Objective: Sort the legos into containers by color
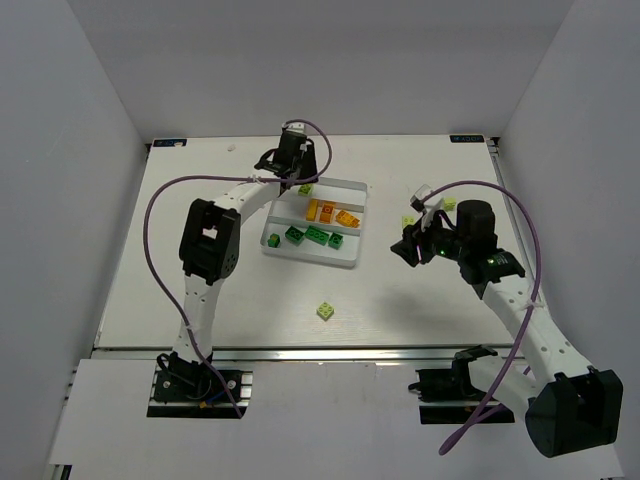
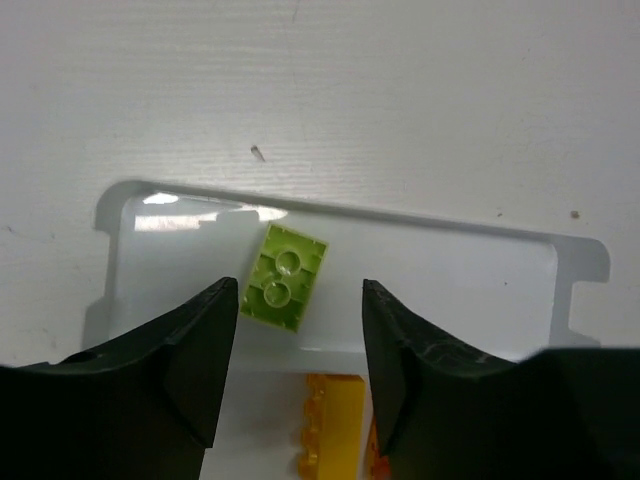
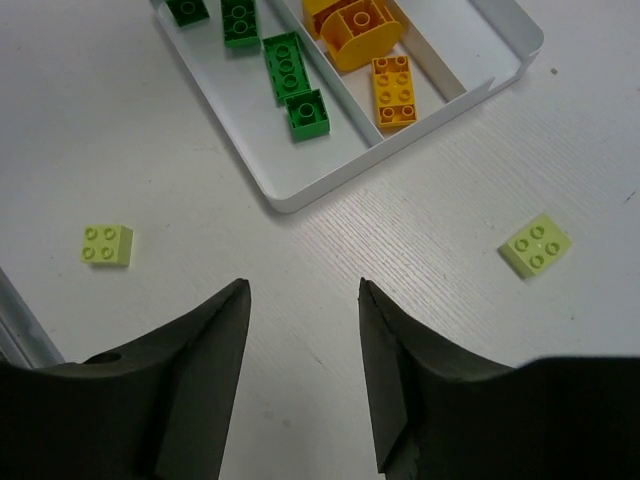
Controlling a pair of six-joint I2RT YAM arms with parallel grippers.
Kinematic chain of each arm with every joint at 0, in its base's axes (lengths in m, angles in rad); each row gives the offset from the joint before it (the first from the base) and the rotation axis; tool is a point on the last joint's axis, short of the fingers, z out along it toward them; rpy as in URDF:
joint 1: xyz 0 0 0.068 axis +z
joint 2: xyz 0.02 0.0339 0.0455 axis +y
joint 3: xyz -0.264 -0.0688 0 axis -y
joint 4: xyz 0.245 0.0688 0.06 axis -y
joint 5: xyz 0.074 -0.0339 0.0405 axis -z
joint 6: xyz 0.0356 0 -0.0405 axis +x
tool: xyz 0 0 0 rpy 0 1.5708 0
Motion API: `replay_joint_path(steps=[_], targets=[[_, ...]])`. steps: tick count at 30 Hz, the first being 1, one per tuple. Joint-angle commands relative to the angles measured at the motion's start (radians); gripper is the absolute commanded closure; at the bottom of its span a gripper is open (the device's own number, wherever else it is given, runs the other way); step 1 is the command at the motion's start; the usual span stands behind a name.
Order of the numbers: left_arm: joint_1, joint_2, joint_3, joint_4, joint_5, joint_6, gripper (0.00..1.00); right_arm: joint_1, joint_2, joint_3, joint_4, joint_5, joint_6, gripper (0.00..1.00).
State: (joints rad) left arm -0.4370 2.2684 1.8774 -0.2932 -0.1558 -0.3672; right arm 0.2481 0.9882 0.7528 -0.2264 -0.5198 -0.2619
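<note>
Starting at the near edge, the two arm bases sit side by side just in front of an aluminium rail (image 1: 300, 352) that borders the white table (image 1: 200, 300), whose top shows a fine grain in the wrist views. A purple cable (image 1: 150, 230) loops along each arm. Beyond the rail, one loose yellow-green brick (image 1: 326, 311) lies alone on bare table, near the tray's front rim but apart from it. To the right, the right gripper (image 3: 300, 290) hovers over bare table with its jaws spread and nothing between them. The white tray (image 1: 350, 256) lies mid-table, slightly askew. Its near compartment (image 3: 250, 130) holds four dark green bricks (image 3: 285, 65) in a rough row. The middle compartment (image 3: 440, 75) holds the orange bricks (image 3: 395, 90), one of them rounded. The far compartment (image 2: 450, 290) holds a single pale yellow-green brick (image 2: 285, 275), lying flat, studs down and turned at an angle. The left gripper (image 2: 300, 290) hangs directly over it, jaws parted wider than the brick and gripping nothing. Right of the tray, two more yellow-green bricks (image 1: 408, 221) rest on the table, well apart from the loose one in front. Plain white walls (image 1: 60, 150) close the table in on the left, right and far sides.
</note>
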Motion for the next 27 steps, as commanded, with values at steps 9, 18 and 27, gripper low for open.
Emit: replay_joint_path(steps=[9,18,27], targets=[[0.006,-0.545,-0.588,0.285,0.283,-0.088,1.00,-0.004,0.056,-0.020,0.081,0.196,0.038,0.25],[0.006,-1.053,-1.070,0.326,0.360,-0.093,0.37,-0.001,0.354,0.181,0.024,0.561,0.234,0.22],[-0.023,-1.215,-1.043,0.172,0.345,0.076,0.35,-0.001,0.759,0.453,-0.074,0.678,0.316,0.24]])
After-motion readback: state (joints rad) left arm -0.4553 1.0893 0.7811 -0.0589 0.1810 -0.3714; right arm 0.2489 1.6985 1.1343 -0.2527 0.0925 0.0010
